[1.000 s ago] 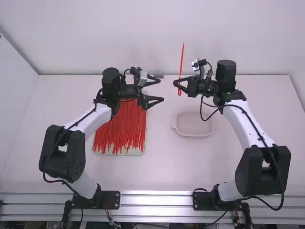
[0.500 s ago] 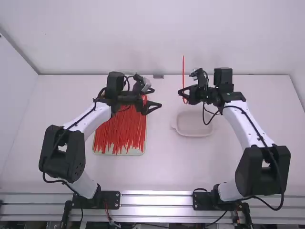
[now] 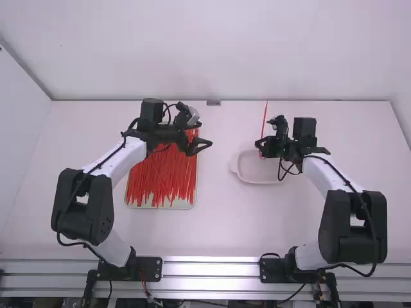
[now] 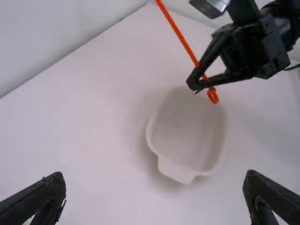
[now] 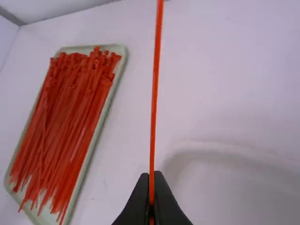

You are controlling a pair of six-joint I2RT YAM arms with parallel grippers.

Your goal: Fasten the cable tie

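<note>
Right end effector is pinching an orange cable tie upright over the white bowl; left end effector is hovering, fingers spread wide, by the tray.

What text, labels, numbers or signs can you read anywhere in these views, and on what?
None can be read: the cable tie, the tray, the spare ties, the bowl and the table carry no print that can be made out.
</note>
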